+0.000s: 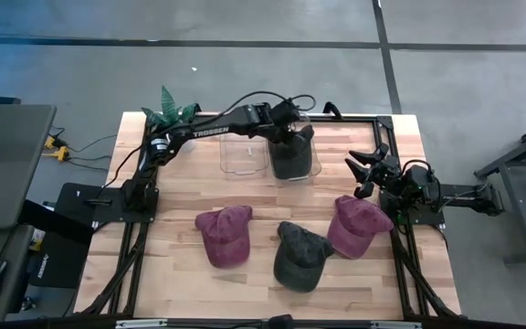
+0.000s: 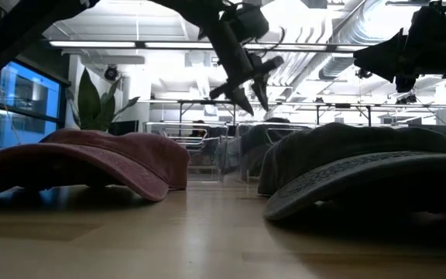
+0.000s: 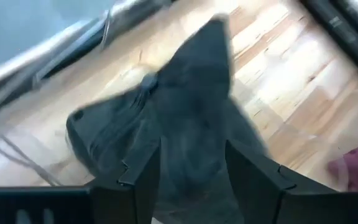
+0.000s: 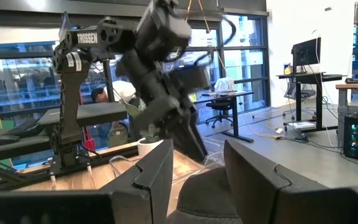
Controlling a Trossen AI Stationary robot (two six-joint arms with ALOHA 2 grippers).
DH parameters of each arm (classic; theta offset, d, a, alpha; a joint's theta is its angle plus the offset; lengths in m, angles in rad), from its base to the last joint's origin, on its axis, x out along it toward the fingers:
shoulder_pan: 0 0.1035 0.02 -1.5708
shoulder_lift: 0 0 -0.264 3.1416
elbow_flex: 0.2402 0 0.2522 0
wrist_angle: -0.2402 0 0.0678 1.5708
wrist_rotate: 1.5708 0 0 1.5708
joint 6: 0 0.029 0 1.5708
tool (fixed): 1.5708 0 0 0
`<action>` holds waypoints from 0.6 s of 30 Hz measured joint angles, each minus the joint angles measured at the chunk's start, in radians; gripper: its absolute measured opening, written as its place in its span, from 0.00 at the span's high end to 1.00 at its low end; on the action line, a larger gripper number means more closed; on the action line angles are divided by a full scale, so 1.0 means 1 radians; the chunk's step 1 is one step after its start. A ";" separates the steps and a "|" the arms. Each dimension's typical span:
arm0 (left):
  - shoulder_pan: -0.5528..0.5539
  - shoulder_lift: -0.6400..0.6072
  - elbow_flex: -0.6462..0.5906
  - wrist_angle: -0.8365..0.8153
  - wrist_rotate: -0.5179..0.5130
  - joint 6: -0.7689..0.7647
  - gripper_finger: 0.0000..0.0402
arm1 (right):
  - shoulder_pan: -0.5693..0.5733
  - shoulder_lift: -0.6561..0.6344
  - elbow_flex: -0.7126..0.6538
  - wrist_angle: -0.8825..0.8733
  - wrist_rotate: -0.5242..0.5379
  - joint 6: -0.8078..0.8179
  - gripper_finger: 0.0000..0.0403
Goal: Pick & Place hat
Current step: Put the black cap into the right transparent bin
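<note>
A dark grey hat (image 1: 291, 161) lies in a clear bin (image 1: 315, 164) at the table's far side; the left wrist view shows this hat (image 3: 185, 99) from above. My left gripper (image 1: 290, 132) hangs open over that bin, and in the low view its spread fingers (image 2: 250, 91) are clear above the bins. On the near half of the table lie a maroon hat (image 1: 224, 236), a second dark grey hat (image 1: 299, 257) and another maroon hat (image 1: 358, 225). My right gripper (image 1: 366, 170) waits open at the right, just beyond that maroon hat.
A second clear bin (image 1: 241, 155) stands beside the first, on its left. A green plant (image 1: 167, 110) stands at the far left corner. The black frame rail (image 1: 373, 117) runs along the far and right edges. Bare wood (image 1: 181, 283) shows at the near left.
</note>
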 joint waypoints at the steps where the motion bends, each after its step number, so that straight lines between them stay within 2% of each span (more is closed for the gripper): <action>1: 0.000 -0.001 0.017 -0.003 -0.004 0.004 0.57 | 0.000 0.000 0.000 0.000 0.000 0.000 0.65; 10: -0.013 -0.003 0.169 -0.085 0.002 0.020 0.57 | 0.000 0.000 0.000 0.000 0.000 0.000 0.65; 18: -0.076 -0.002 0.257 -0.129 0.147 0.089 0.57 | 0.000 0.000 0.000 0.000 0.000 0.000 0.65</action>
